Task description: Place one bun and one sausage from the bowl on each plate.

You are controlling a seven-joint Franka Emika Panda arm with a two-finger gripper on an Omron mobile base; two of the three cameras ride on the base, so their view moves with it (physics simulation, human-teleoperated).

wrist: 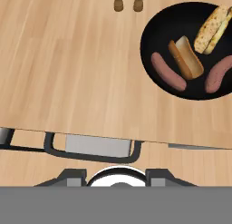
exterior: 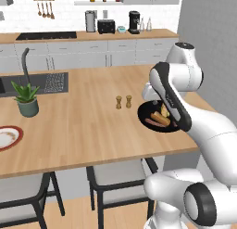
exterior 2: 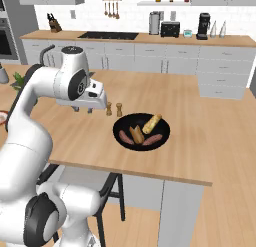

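The black bowl (exterior 2: 134,120) sits near the counter's front edge and holds two buns and two sausages. In the hand view the bowl (wrist: 154,41) lies at the upper right. One bun (wrist: 210,30) rests at its far side and a second bun (wrist: 186,57) in the middle. One sausage (wrist: 167,72) lies to the left and another sausage (wrist: 219,74) to the right. My gripper (exterior 2: 84,110) hovers above the counter left of the bowl, jaws apart and holding nothing. A red-rimmed plate (exterior: 7,136) lies at the counter's far left. My arm partly covers the bowl (exterior: 144,116).
Two small wooden shakers (exterior 2: 114,109) stand just behind the bowl's left side. A potted plant (exterior: 27,99) and a sink (exterior: 41,82) are at the left. Chairs (exterior: 115,177) are tucked under the counter's front edge (wrist: 90,128).
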